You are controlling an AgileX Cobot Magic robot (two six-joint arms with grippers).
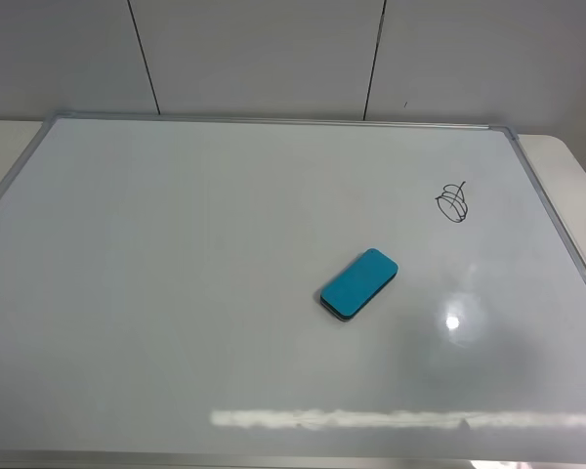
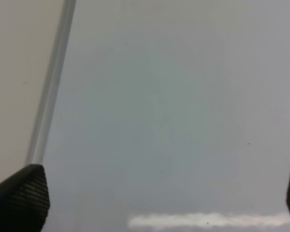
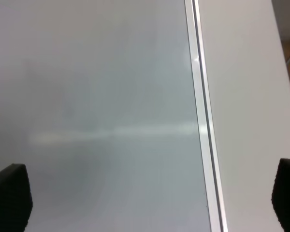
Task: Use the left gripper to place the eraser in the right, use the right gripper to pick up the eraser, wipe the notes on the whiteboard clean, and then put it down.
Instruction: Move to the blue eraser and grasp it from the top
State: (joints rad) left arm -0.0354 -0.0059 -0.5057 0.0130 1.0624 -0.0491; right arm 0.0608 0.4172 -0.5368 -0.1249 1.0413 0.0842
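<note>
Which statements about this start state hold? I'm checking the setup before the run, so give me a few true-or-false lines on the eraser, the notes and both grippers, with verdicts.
1. The eraser lies flat on the whiteboard, with no gripper on it. True.
2. The notes are wiped off. False: the black scribble is whole.
3. The eraser covers the notes. False: it lies apart from them, nearer the camera and to their left in the high view.
4. The left gripper is open with nothing between its fingers. True.
5. The right gripper is shut on the eraser. False: it is open and empty.
</note>
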